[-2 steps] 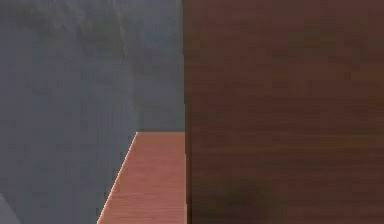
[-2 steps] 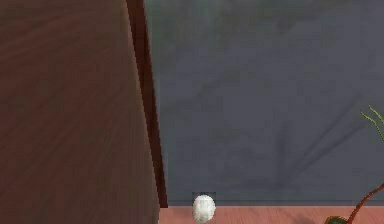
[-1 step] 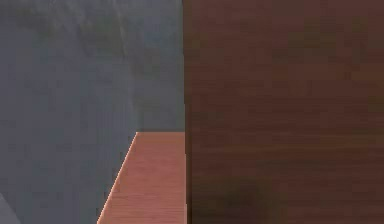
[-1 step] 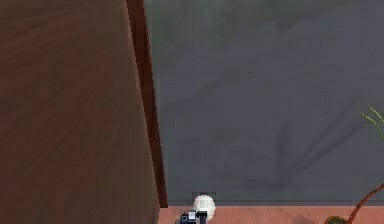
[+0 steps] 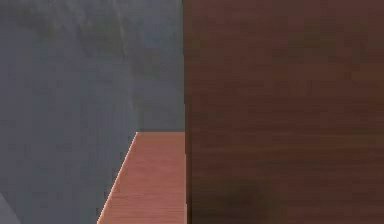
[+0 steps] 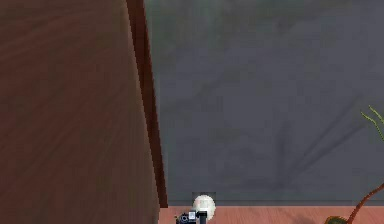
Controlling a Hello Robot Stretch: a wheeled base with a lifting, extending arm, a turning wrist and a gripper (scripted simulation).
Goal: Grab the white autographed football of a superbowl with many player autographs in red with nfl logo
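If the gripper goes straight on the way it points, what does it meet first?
Likely the white rounded thing right at the gripper, on the reddish surface; I cannot tell whether they touch. Past it stands the grey wall, depth unclear.

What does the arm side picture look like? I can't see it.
A white round thing sits low on a reddish surface, a dark bit beside it. Behind is a grey wall, with a brown wood panel left and green leaves right.
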